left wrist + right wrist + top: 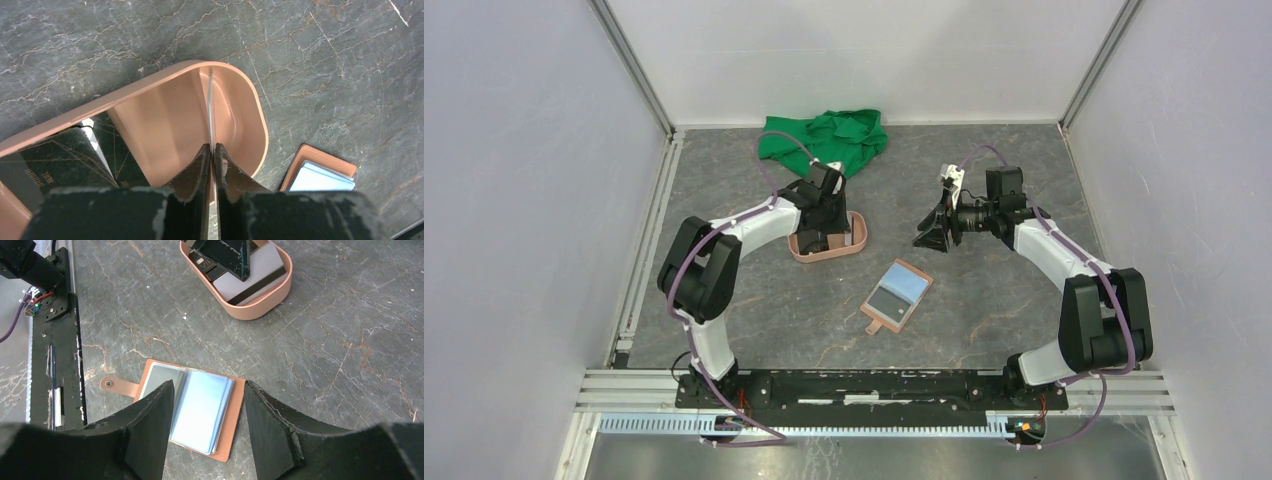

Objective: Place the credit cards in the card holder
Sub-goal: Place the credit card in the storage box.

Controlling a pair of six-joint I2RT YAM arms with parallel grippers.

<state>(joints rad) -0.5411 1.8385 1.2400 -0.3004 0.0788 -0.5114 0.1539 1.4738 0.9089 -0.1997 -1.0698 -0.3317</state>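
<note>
From the top, the left tool [824, 230] is down in the pink tray [862, 238], the right tool [937, 232] hangs over the tabletop, and the card holder [897, 293] lies open between the arms, nearer the bases. Left wrist: the tool is narrow, pinching a thin card [211, 107] on edge, with the other credit cards [55, 160] in the tray beside it. Right wrist: that tool is spread wide and empty above the card holder. I'd lift straight up with a firm pinch, then feed the card edge-first into a pocket mouth.
</note>
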